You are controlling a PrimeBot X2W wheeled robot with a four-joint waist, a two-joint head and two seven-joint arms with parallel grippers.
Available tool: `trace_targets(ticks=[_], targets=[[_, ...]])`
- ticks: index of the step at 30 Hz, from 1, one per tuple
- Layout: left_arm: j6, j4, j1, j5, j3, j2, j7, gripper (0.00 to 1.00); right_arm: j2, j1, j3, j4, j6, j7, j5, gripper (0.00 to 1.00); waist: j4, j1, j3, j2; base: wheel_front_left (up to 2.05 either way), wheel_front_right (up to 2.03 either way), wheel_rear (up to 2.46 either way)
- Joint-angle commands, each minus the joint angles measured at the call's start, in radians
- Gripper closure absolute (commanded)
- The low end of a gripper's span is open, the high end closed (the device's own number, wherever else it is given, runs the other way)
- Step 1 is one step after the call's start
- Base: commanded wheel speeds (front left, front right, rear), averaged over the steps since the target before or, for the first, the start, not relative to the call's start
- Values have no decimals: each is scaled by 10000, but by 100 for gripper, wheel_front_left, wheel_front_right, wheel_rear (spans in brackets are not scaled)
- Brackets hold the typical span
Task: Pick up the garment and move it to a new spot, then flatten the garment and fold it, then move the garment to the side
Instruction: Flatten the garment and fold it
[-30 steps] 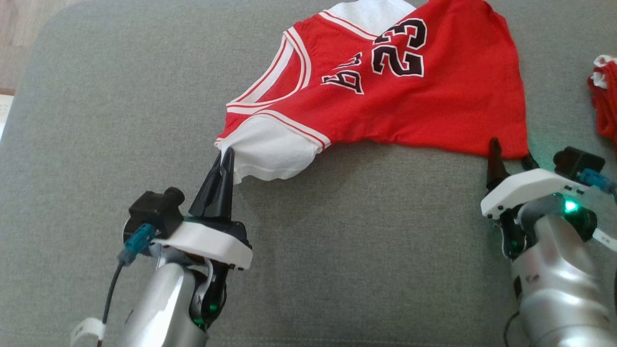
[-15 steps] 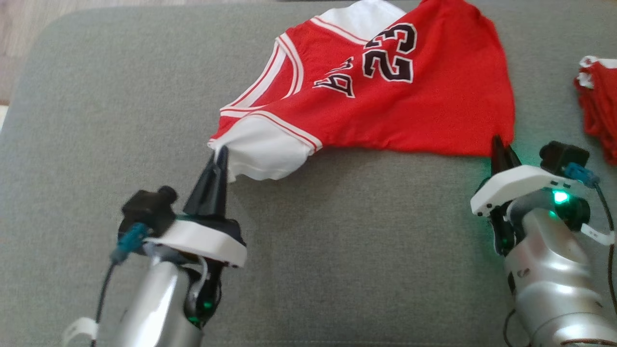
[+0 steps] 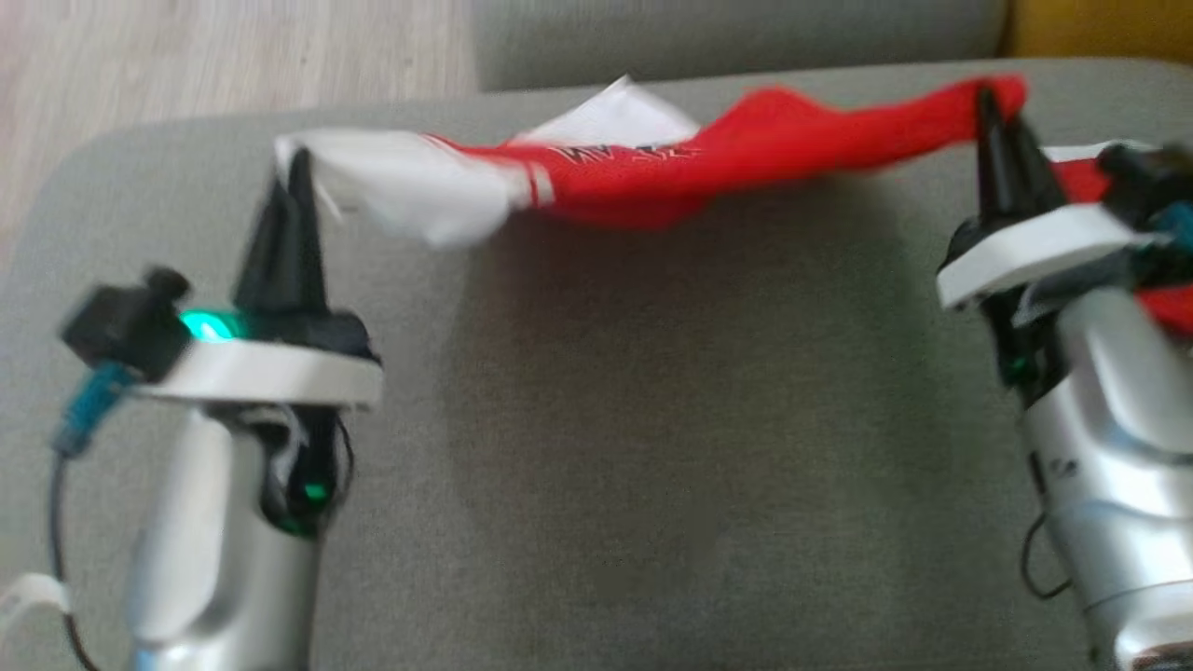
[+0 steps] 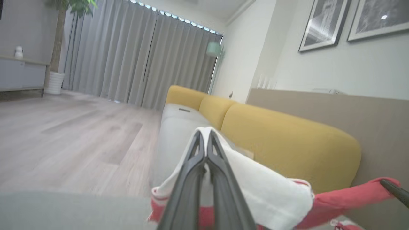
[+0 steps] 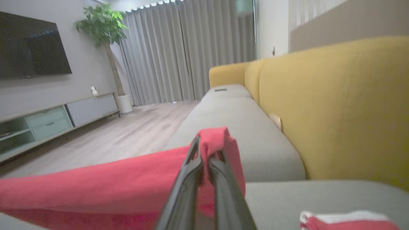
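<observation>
Red-and-white fabric jersey [image 3: 746, 154] hangs stretched between grippers; left gripper [image 3: 298, 168] clamps white sleeve [image 3: 410, 182], right gripper [image 3: 988, 102] clamps red corner [image 3: 1014, 89].

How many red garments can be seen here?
2. One jersey hangs stretched between the left gripper and right gripper; another red garment lies on the grey cushion near that gripper. More may be hidden.

One red-and-white fabric jersey [image 3: 746, 154] is hanging and one folded red-and-white cloth [image 5: 345, 220] is lying near the right edge of one grey sofa cushion [image 3: 652, 419].
</observation>
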Motion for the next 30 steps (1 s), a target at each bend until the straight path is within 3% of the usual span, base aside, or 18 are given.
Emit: trace_targets(ticks=[1,10,15,19,24,30], targets=[[-87,-507,-685,32,496,190,-78,100,-162,-405,294,-757,-9,120,146,100,-191,0,-335,0,0,0,0],[-100,-2215,-1806,-182,1263,571,32,100,-1011,-32,483,-4919,-9,1635,671,100,-543,0,-1213,0,0,0,0],[246,-3730,-1973,-290,1489,767,833,100,-934,581,-68,-7190,-9,2829,479,100,-613,0,-1197,0,0,0,0],[284,-4474,-2296,-253,1465,1120,1594,100,-676,839,-507,-8469,-9,3896,154,100,-607,0,-758,0,0,0,0],[177,-3830,-3377,79,1411,1779,2032,100,-502,212,-611,-8645,-9,4707,-101,100,-609,0,489,0,0,0,0],[-159,-1310,-6160,275,1031,2529,1816,100,-901,-2553,-195,-6422,-9,4264,-509,100,-591,0,2406,0,0,0,0]])
